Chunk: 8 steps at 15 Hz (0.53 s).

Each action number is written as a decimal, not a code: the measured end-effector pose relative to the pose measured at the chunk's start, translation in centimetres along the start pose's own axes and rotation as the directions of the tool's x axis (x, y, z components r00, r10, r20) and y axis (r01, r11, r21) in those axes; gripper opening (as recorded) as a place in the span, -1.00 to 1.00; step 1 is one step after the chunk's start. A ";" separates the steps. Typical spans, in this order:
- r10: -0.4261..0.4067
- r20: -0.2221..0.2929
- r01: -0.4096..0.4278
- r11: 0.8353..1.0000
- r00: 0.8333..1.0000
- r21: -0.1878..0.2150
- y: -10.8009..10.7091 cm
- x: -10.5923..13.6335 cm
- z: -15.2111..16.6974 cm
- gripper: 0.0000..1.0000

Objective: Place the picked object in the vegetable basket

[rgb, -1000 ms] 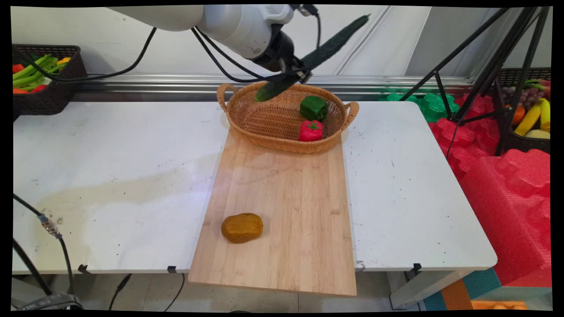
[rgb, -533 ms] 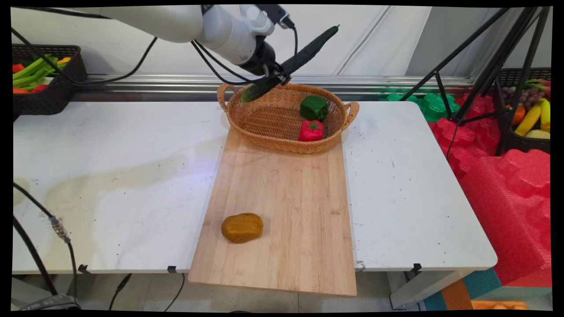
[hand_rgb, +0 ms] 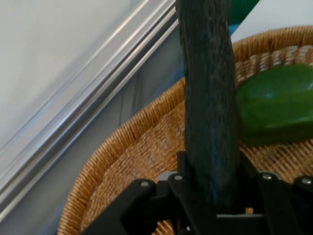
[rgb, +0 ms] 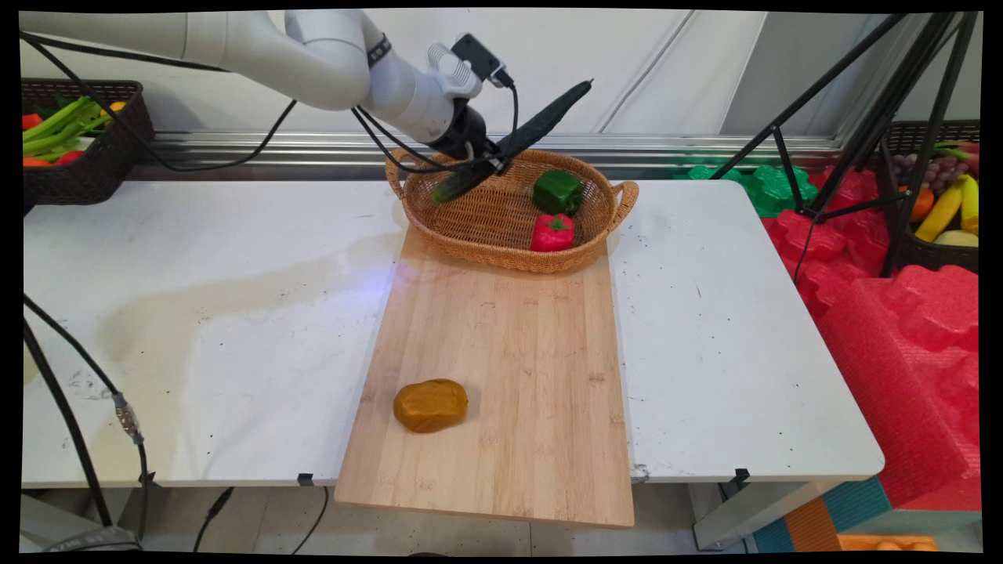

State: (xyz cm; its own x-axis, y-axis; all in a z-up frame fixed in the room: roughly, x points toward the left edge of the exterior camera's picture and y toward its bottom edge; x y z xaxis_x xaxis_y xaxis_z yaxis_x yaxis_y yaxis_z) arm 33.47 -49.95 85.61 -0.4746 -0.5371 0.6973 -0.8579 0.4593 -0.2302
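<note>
Gripper [rgb: 492, 160] clamped on cucumber [rgb: 541, 125], fingers pinching it near its lower third. Cucumber's long axis runs diagonal: low end dips left into wicker basket [rgb: 470, 223] at far-left rim, high end pokes up right toward wall. Hand view: cucumber [hand_rgb: 209, 98] rises straight from fingers, green pepper [hand_rgb: 276, 105] just right of it. Red pepper [rgb: 553, 233] at basket's near-right side. Basket sits on cutting board's [rgb: 509, 376] far end; brown potato [rgb: 430, 405] near board's near-left corner, well apart.
</note>
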 end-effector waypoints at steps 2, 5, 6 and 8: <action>-0.014 0.010 0.014 1.000 1.000 -0.009 -0.3 -0.9 0.8 -1.00; -0.026 0.019 0.027 0.999 0.999 -0.028 -0.2 -2.2 1.7 -1.00; -0.030 0.021 0.031 0.999 0.999 -0.034 -0.1 -2.6 1.9 -1.00; -0.035 0.019 0.036 0.998 0.999 -0.042 -0.1 -3.1 2.0 1.00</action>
State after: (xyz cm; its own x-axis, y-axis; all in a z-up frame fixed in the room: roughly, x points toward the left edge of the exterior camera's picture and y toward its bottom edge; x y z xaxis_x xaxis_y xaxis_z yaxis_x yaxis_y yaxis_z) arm 34.63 -49.75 82.07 -0.4478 -0.5665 0.6918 -0.8654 0.4691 -0.1760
